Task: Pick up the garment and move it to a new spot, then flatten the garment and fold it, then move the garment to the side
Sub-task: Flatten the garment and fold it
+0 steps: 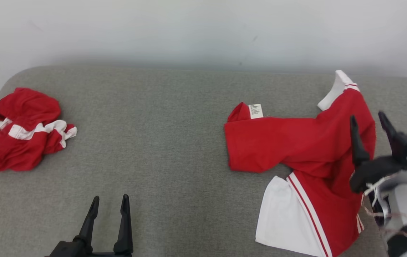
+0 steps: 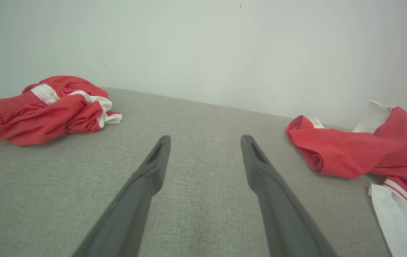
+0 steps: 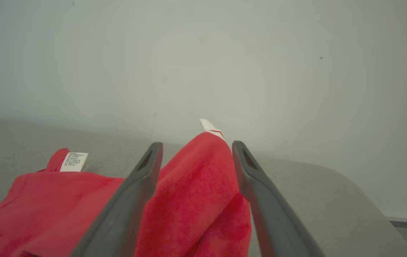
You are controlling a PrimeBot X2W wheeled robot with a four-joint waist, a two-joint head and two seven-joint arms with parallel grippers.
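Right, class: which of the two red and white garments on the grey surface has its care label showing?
The spread-out garment by the right gripper: its white label shows. The other garment is a crumpled heap.

The head view looks forward and down from above the counter's (image 1: 160, 142) near edge, taking in most of its top up to the wall (image 1: 189, 32). The left wrist view sits low, close over the counter, and faces the wall along the left gripper (image 2: 206, 139). The right wrist view is as low, faces the wall along the right gripper (image 3: 197, 144) and is very near the spread garment (image 3: 189, 200). Head and left wrist views share the crumpled garment (image 1: 21, 132); all three share the spread one.
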